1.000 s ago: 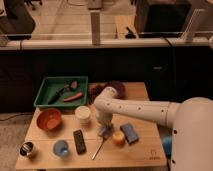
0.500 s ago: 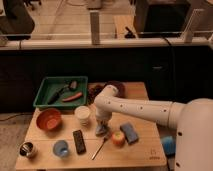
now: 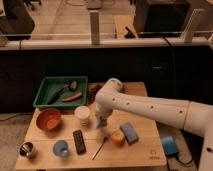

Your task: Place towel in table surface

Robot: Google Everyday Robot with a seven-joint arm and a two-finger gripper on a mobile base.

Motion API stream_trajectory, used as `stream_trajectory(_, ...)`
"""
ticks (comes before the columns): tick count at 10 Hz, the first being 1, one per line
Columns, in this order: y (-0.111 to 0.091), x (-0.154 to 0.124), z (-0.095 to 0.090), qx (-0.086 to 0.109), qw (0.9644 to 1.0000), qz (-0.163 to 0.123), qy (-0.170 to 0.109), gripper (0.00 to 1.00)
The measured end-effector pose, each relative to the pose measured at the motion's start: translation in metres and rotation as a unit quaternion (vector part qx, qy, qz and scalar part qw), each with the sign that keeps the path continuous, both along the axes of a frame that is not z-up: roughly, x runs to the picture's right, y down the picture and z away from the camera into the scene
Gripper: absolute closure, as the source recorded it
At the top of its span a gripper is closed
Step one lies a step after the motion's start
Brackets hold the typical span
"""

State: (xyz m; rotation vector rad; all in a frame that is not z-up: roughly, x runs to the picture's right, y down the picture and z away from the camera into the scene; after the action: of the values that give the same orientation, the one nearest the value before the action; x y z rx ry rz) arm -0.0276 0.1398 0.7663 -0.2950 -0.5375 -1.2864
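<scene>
Camera view: at mid-frame, just right of the white paper cup, the white arm's end effector is closed on the small, wrinkled, pale grey-blue cloth towel. The towel is clear of the light tan wooden counter.

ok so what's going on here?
The robot's one arm reaches in from the right, with its gripper above the table surface, just right of the white cup. The gripper is shut, apparently on the pale towel bunched at its tip. The towel is lifted clear of the tabletop and has not yet been released.
</scene>
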Motion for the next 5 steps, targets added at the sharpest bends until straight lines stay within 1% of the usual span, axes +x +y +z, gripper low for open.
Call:
stream_trajectory(1, -0.007, 0.001, -0.017, 0.012, 0.9999, 0.006, -0.003, 1.0)
stream_trajectory(2, -0.01, 0.002, -0.029, 0.022, 0.9997, 0.01, -0.005, 1.0)
stream_trajectory(3, -0.012, 0.002, -0.043, 0.034, 0.9994, 0.01, -0.006, 1.0)
stream_trajectory(4, -0.013, -0.003, -0.057, 0.043, 0.999, 0.006, -0.008, 1.0)
stream_trajectory(5, -0.014, -0.008, -0.066, 0.05, 0.9987, 0.003, -0.009, 1.0)
